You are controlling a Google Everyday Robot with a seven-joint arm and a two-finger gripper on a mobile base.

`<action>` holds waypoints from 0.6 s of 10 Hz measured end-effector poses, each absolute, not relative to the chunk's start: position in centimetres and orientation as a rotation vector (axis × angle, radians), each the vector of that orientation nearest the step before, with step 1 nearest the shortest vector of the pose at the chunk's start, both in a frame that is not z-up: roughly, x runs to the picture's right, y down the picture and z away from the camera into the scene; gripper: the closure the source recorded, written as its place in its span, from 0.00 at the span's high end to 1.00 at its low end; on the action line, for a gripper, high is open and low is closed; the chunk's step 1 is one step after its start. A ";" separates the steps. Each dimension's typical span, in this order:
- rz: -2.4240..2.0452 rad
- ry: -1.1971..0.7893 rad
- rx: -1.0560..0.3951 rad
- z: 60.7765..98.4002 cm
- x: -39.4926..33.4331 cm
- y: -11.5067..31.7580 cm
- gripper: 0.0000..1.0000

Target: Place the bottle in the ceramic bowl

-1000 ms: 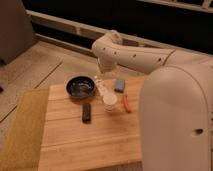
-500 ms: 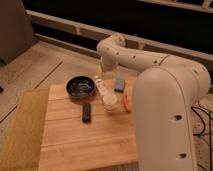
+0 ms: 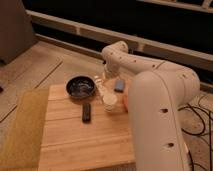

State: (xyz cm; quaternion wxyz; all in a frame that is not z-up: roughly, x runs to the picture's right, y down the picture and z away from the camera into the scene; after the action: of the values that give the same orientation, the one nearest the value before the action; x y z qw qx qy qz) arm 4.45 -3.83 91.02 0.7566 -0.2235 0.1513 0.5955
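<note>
The dark glossy ceramic bowl (image 3: pixel 81 87) sits on the wooden table (image 3: pixel 85 142) at its far left part. The pale whitish bottle (image 3: pixel 109 102) is just right of the bowl, outside it, low over the table or on it. My gripper (image 3: pixel 101 83) is at the bowl's right rim, directly above and behind the bottle, at the end of the white arm that reaches in from the right. I cannot tell whether the bottle is held.
A flat black bar (image 3: pixel 86 113) lies on the table in front of the bowl. A blue-grey block (image 3: pixel 119 85) lies behind the bottle to the right. A small orange thing (image 3: pixel 125 103) shows beside the arm. A yellowish mat (image 3: pixel 20 132) borders the table's left.
The arm's large white body has swung left and fills less of the right side. The gripper has come down, and the bottle stays in nearly the same spot beside the bowl.
</note>
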 end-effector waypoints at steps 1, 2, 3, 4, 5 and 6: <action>1.286 0.363 -0.503 91.6 4.6 -3.4 0.65; 1.287 0.381 -0.516 92.0 4.7 -3.1 0.65; 1.290 0.391 -0.525 92.4 4.8 -3.0 0.65; 1.293 0.398 -0.540 92.9 4.7 -3.0 0.65; 1.292 0.402 -0.552 93.3 4.6 -3.0 0.65; 1.292 0.407 -0.567 93.8 4.4 -2.8 0.65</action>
State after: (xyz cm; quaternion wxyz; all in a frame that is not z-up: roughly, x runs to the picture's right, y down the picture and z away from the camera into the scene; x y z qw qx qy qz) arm 4.36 -2.84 93.82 0.7425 -0.2586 0.1858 0.5894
